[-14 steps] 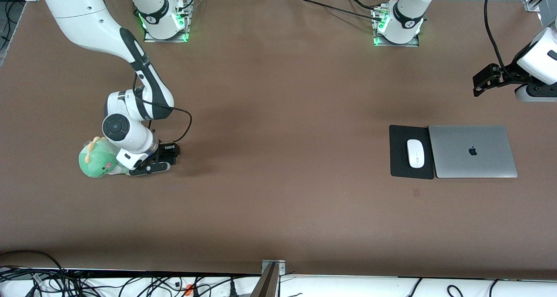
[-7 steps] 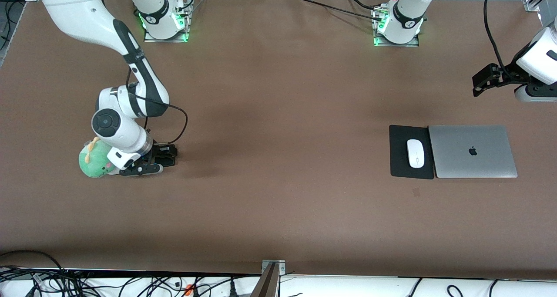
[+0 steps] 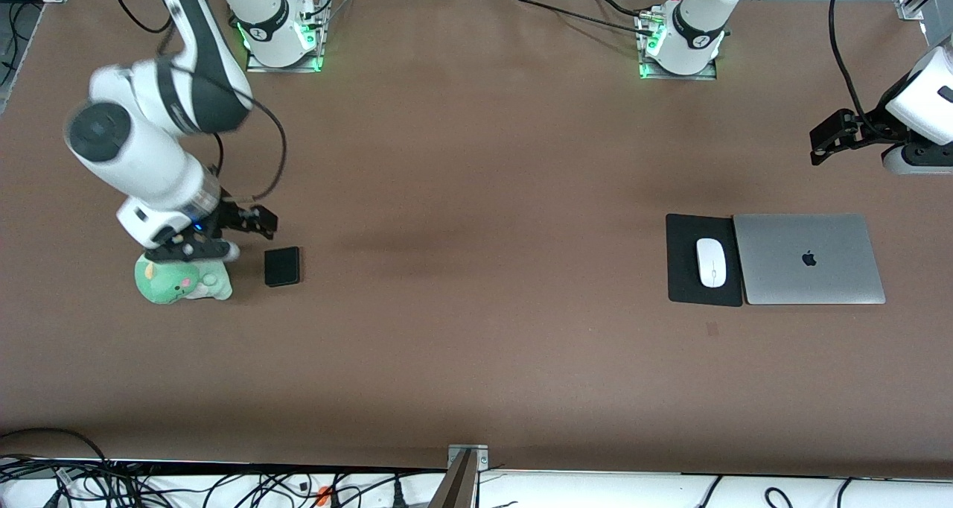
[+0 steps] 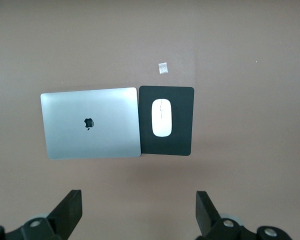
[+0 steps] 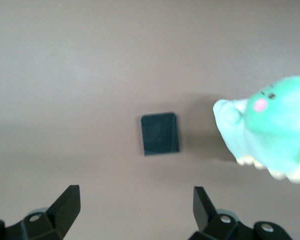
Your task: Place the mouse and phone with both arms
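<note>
One flat black phone [image 3: 282, 267] on matte table [image 3: 476, 344].

green plush toy [image 3: 181, 282], closed laptop [image 3: 808, 258], mouse pad [image 3: 683, 270]

The right white jointed robot arm with black joint bands [image 3: 149, 143] reaches from its green-lit base down toward its end of the table, elbow bent and wrist pointing downward, and its black two-finger right gripper [image 3: 216, 234] hangs in the air with both fingers [image 5: 65, 202] spread wide and nothing between them. The left white jointed robot arm [image 3: 919, 106] waits raised at its own end of the table, its black two-finger left gripper [image 3: 837, 135] held aloft, fingers [image 4: 70, 210] likewise wide apart and empty.
</note>
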You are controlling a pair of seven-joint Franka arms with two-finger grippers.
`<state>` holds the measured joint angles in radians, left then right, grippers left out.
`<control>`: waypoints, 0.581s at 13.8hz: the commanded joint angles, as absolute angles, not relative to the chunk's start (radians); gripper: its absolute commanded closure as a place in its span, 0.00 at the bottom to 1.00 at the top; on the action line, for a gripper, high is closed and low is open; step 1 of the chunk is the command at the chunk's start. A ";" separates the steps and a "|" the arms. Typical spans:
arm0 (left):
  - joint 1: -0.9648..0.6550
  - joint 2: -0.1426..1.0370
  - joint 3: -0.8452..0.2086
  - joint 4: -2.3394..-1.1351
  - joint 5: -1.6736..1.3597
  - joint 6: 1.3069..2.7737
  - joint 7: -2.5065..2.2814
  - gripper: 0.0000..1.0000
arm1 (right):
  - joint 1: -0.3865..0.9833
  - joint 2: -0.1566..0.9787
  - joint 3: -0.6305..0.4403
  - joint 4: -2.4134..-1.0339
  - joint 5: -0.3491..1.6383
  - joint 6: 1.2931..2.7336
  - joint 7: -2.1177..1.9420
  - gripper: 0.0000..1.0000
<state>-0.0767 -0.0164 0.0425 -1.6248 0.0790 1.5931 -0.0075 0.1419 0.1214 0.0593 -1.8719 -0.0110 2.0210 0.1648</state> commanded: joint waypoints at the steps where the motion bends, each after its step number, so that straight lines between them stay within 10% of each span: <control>1: -0.084 -0.035 0.052 -1.638 0.069 1.594 0.008 0.00 | 0.135 -0.006 0.054 -1.899 0.023 1.907 0.164 0.00; 8: -0.084 -0.035 0.052 -1.638 0.071 1.594 0.009 0.00 | 0.120 -0.018 0.020 -1.709 0.025 1.617 0.091 0.00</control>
